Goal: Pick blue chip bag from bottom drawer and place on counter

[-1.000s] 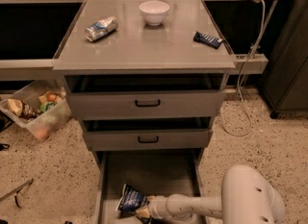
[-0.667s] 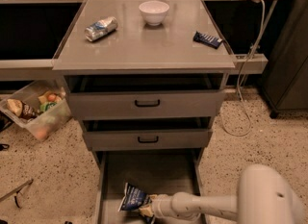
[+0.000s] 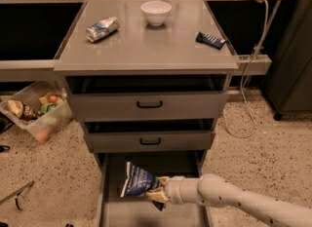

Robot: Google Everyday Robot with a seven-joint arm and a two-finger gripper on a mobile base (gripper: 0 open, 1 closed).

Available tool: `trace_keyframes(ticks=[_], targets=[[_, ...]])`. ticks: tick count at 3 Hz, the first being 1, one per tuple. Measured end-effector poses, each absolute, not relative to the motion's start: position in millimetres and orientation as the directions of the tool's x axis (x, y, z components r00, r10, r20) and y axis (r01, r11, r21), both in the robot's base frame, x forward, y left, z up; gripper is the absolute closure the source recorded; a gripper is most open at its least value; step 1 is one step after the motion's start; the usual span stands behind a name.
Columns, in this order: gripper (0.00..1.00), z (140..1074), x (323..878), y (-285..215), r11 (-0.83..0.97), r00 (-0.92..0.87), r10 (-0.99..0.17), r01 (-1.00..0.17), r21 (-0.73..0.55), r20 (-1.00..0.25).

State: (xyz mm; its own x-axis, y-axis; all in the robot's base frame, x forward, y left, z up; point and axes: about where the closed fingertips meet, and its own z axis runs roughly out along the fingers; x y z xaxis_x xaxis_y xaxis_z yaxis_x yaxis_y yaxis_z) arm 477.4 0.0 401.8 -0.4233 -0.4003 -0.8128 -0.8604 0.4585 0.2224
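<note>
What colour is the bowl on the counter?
White bowl, camera view; hand grips blue chip bag above bottom drawer.

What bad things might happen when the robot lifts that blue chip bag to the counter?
The gripper holds the blue chip bag by one edge, above the bottom drawer; the bag might slip free. The middle drawer is partly open just above, so the bag might snag on it. On the counter, it might knock the white bowl.
</note>
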Motion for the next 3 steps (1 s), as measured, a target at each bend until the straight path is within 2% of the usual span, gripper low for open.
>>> trace_keyframes(ticks=[1, 2, 3], targets=[[1.00, 406.2, 479.4, 5.3, 0.448, -0.416, -0.408, -0.867, 0.218, -0.813], [1.00, 459.1, 499.7, 12.7, 0.433, -0.365, -0.416, -0.885, 0.171, -0.833], [1.00, 566.5, 530.4, 30.5, 0.403, -0.288, -0.406, -0.908, 0.113, -0.867]])
